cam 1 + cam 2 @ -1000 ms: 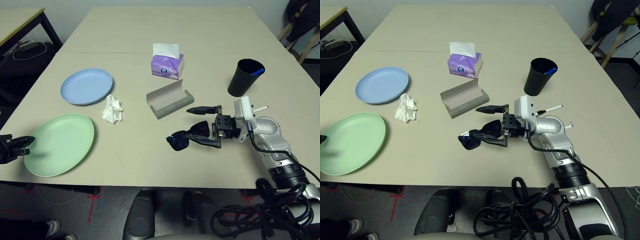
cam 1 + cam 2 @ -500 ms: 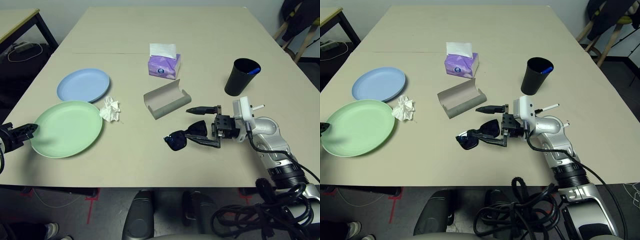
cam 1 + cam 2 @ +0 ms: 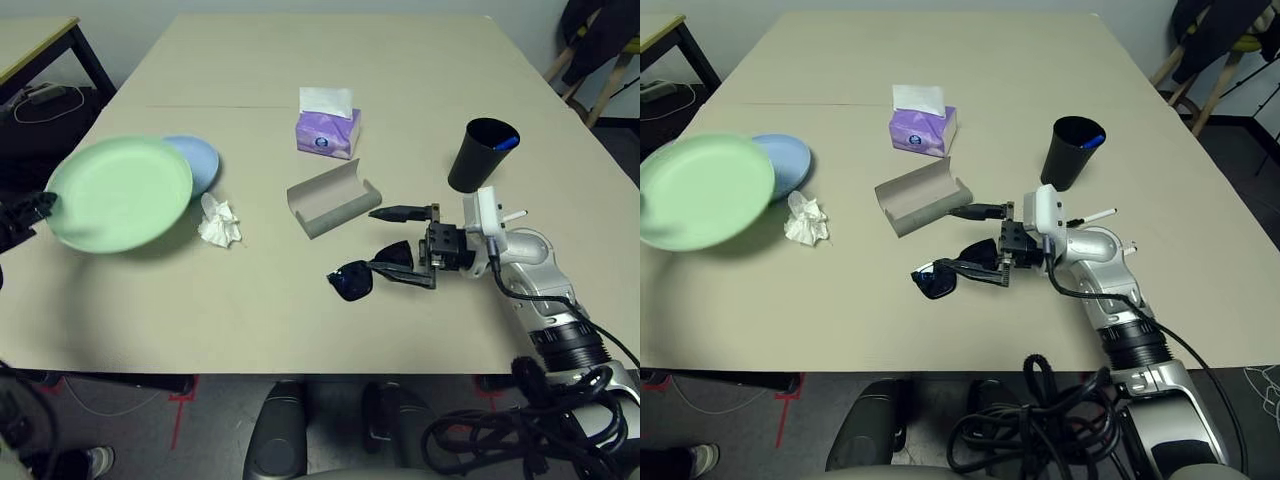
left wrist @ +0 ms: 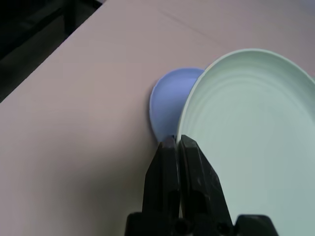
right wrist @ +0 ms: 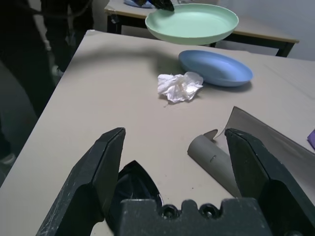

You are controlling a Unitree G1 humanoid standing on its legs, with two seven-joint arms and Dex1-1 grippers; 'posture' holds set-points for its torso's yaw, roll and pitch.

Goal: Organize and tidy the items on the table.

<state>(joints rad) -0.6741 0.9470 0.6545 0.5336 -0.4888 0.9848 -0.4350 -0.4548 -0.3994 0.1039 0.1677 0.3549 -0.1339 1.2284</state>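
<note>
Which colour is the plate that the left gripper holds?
Pale green plate, seen best in the left eye view.

No readable text, brand or number anywhere. Only a small round blue-and-white emblem on the front of the purple tissue box [image 3: 328, 134], too small to make out.

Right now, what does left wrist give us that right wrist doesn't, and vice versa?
Left wrist alone: the left gripper shut on the green plate's rim, seen close.

Right wrist alone: the right gripper, open, with the black sunglasses between its fingers, plus the crumpled tissue and the grey glasses case.

Both: the green plate held off the table, partly above the blue plate.
</note>
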